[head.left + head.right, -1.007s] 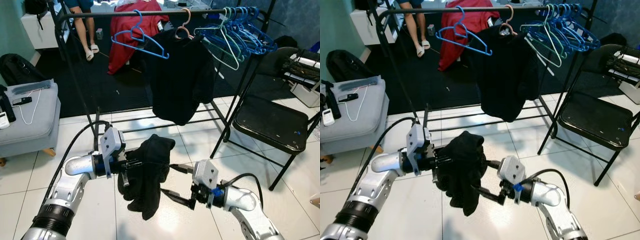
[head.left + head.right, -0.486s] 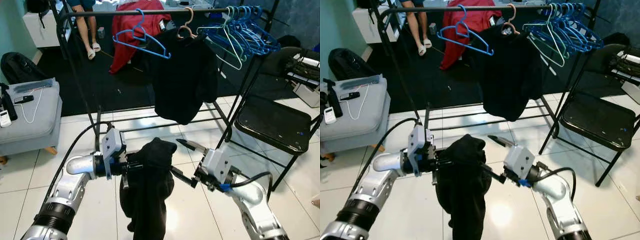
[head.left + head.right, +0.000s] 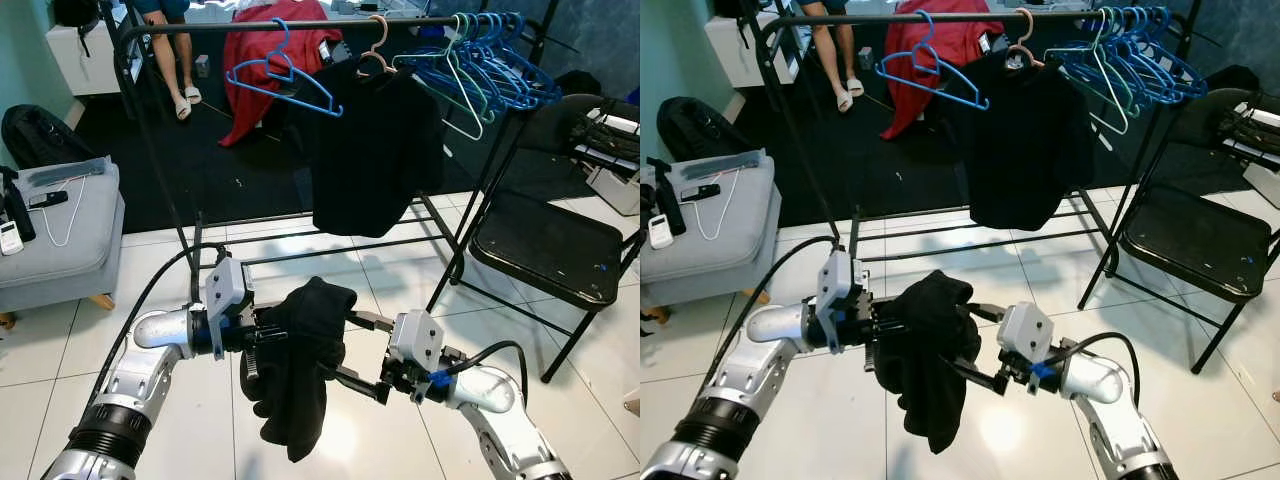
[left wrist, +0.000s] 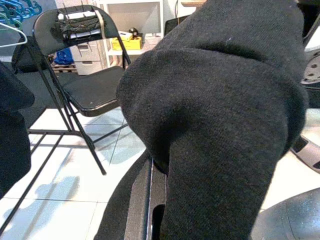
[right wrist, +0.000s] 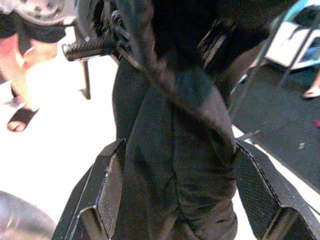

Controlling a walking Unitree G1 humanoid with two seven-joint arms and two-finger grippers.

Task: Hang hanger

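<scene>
Right wrist view: my right gripper (image 5: 172, 200) has dropped back level, fingers spread wide around the black garment (image 3: 300, 350). My left gripper (image 3: 262, 340) stays clamped on it, well below the clothes rail (image 3: 300, 27). Hanging isn't close.

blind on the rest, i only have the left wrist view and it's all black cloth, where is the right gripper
Observer: The right gripper is open, one finger on each side of the black garment, just across from the left gripper.
Operator: is the cloth on a hanger yet
Observer: I cannot make out a hanger in it; it droops bunched from the left gripper above the floor tiles.
Operator: any free spot on the rail
Observer: Yes, the clothes rail has a bare stretch between the blue hanger and the hung black shirt.
</scene>
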